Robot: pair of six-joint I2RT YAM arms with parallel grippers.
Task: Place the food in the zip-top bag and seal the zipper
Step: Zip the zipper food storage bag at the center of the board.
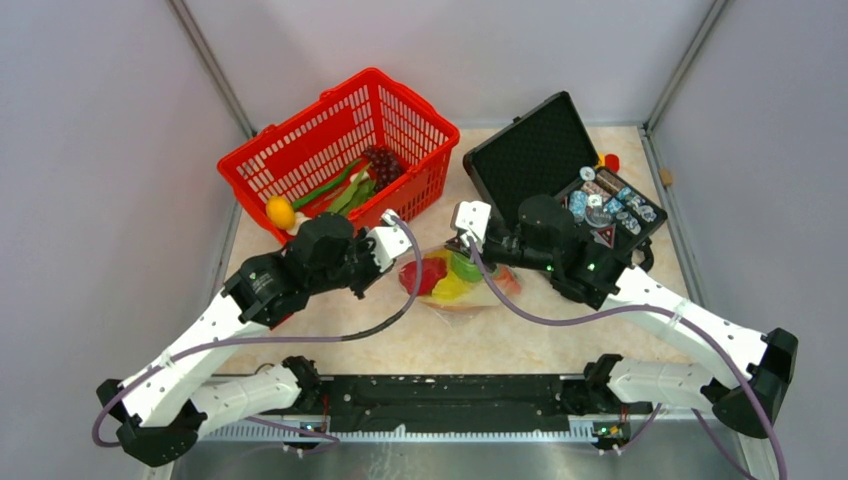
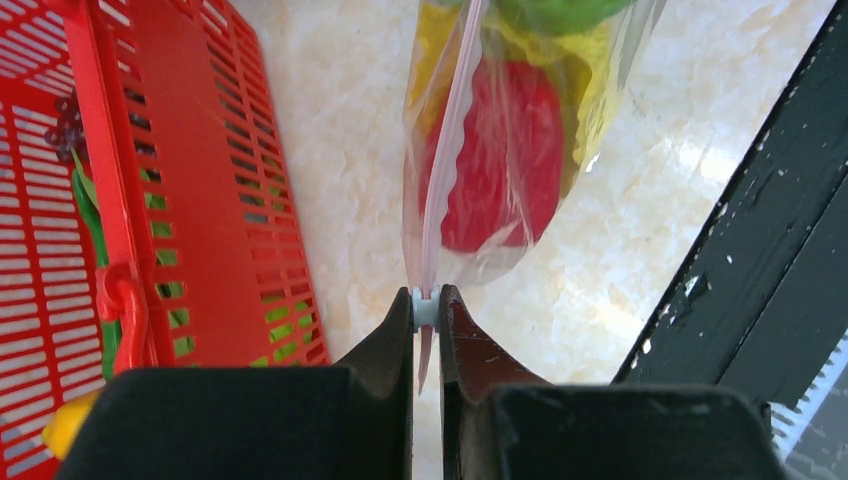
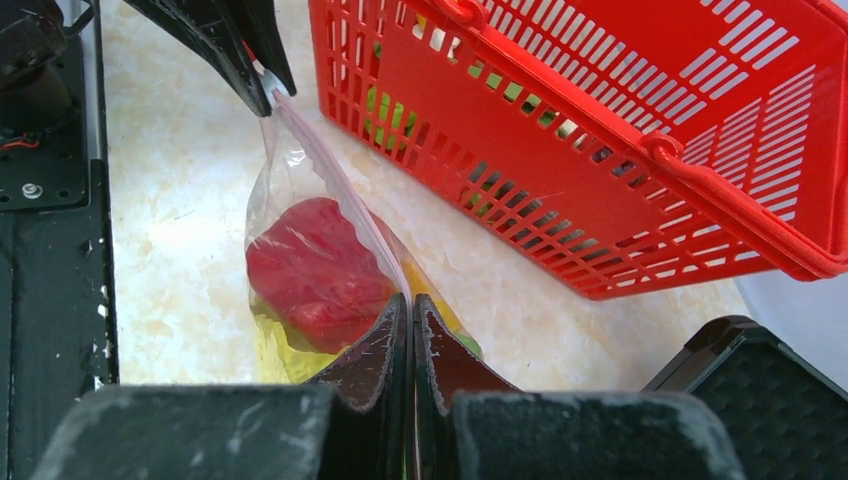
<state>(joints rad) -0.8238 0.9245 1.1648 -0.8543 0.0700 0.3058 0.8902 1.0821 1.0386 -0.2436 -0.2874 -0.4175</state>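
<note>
The zip-top bag [image 1: 455, 285] hangs in the air between my grippers, with a red piece [image 2: 500, 150], a yellow piece [image 2: 590, 70] and a green piece [image 2: 560, 12] inside. Its pink zipper [image 2: 445, 160] runs straight from one gripper to the other. My left gripper [image 2: 426, 308] is shut on the small pale slider at one end of the strip. My right gripper [image 3: 411, 305] is shut on the strip's other end [image 3: 335, 170]. In the top view the left gripper [image 1: 402, 258] and right gripper [image 1: 463, 246] sit at the bag's far edge. The bag hangs below the strip [image 3: 300, 270].
The red mesh basket [image 1: 300, 150] stands at the back left, close to the left gripper, holding dark grapes [image 1: 383, 163], green pods [image 1: 345, 190] and a yellow piece [image 1: 280, 212]. An open black case [image 1: 530, 150] with poker chips [image 1: 605, 205] stands at the back right.
</note>
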